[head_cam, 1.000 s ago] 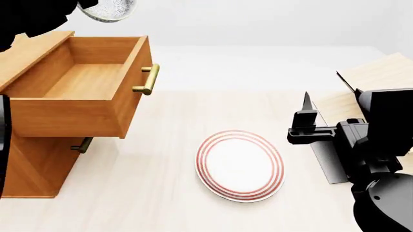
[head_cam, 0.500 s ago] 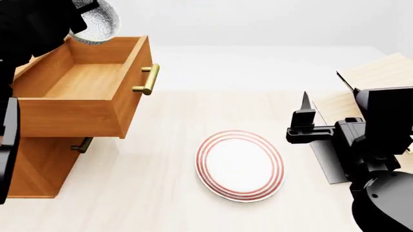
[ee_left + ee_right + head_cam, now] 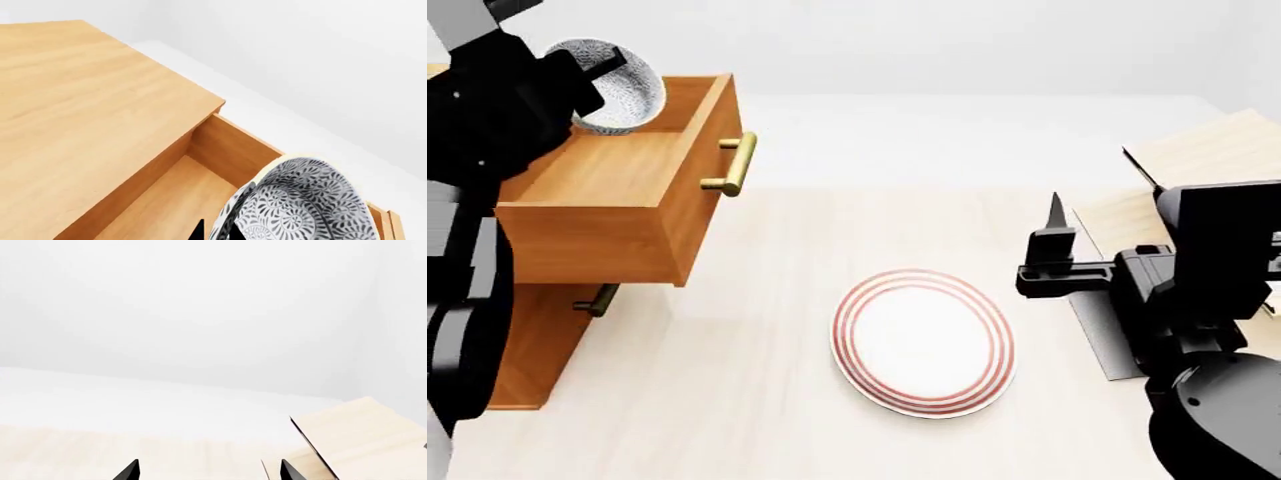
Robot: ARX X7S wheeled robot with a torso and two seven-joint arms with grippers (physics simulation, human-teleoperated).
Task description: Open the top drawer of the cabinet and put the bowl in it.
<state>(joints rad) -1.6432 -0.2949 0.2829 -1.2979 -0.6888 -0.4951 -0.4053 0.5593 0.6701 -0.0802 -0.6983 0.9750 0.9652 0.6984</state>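
Holding the bowl (image 3: 614,82) in your left gripper (image 3: 585,72), you've got it pinched by the rim and tipped on its side, right over the back end of the drawer (image 3: 614,185). From the left wrist cam the bowl (image 3: 300,205) hangs above the light wood floor of the drawer (image 3: 167,205), next to its back wall, and it doesn't look like it's touching anything yet, though I can't say that for sure.

So progress-wise: the opening part is done, the drawer is pulled well out of the cabinet (image 3: 527,350), brass handle (image 3: 734,165) sticking toward the middle of the table (image 3: 827,220). What's left is basically the drop: lower the bowl in, let go, back the arm out. I'd level it a bit first so it doesn't roll when released.

Your right gripper (image 3: 1054,262) sits well apart on the other side, fingers spread and nothing between them; the right wrist cam shows both tips (image 3: 128,471) with just table beyond. The plate (image 3: 924,340) lies flat between the two arms, out of the way.
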